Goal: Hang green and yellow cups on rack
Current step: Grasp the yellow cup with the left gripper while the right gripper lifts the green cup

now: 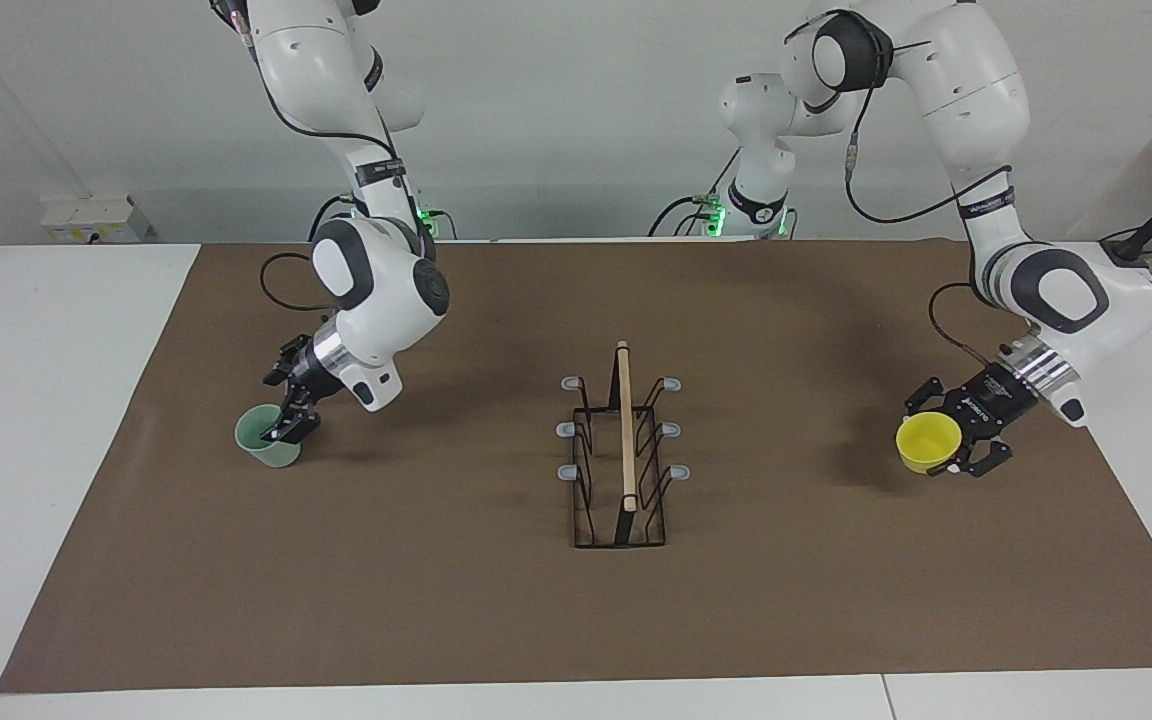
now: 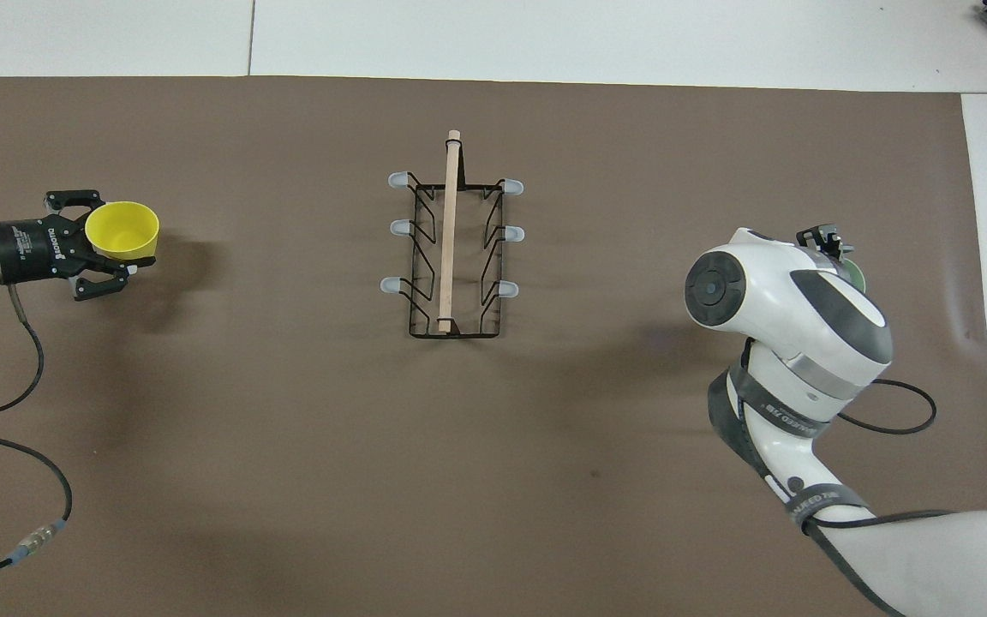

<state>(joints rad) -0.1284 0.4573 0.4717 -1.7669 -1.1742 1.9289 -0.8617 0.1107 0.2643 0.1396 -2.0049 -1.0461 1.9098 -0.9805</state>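
The yellow cup is tilted with its mouth toward the facing camera, a little above the mat at the left arm's end. My left gripper is shut on its sides. The pale green cup stands upright on the mat at the right arm's end. In the overhead view only a sliver of the green cup shows past the right arm. My right gripper is open, low at that cup's rim on the rack's side. The black wire rack stands mid-mat with bare pegs.
A brown mat covers the table, with white tabletop showing at both ends. The left arm's cable hangs looped in the air from the arm. The right arm's bulky wrist hangs over the mat beside the green cup.
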